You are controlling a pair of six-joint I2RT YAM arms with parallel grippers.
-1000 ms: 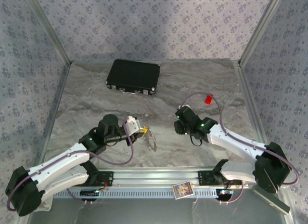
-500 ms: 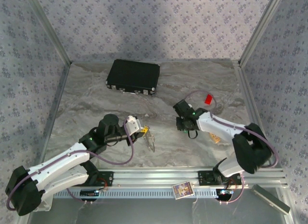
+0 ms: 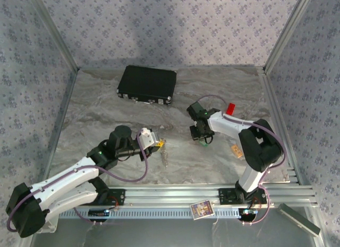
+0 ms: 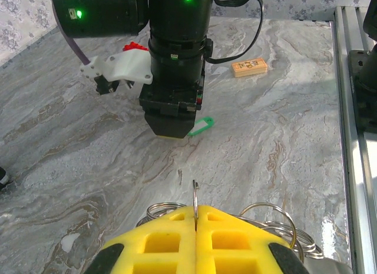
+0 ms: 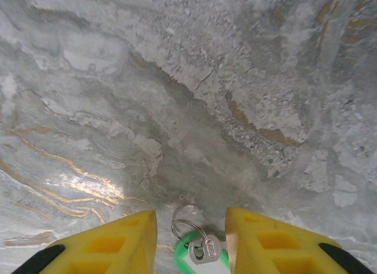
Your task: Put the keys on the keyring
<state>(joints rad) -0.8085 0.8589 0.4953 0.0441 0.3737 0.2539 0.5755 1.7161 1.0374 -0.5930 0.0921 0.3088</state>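
My left gripper (image 4: 195,208) is shut on the keyring (image 4: 195,194), pinching one thin silver ring upright between its yellow fingers. More silver loops (image 4: 275,218) bunch under the pads. From above, the keyring (image 3: 166,158) dangles below the left gripper (image 3: 159,145). A silver key (image 5: 204,249) with a green plastic tag and a small split ring lies on the table between the yellow fingers (image 5: 115,241) of my right gripper (image 5: 191,220), which is open and points straight down over it. The green tag (image 3: 204,144) peeks out beneath the right gripper (image 3: 202,136). A red tag (image 3: 230,109) lies behind the right arm.
A black case (image 3: 147,84) lies at the back of the marbled table (image 3: 106,119). A tan tag (image 3: 235,150) rests right of the right gripper. A small printed card (image 3: 202,209) sits on the front rail. Patterned walls close in the sides and back.
The right arm has folded in and its gripper has shifted slightly left and down over the green-tagged key. The left arm holds still with the keyring.
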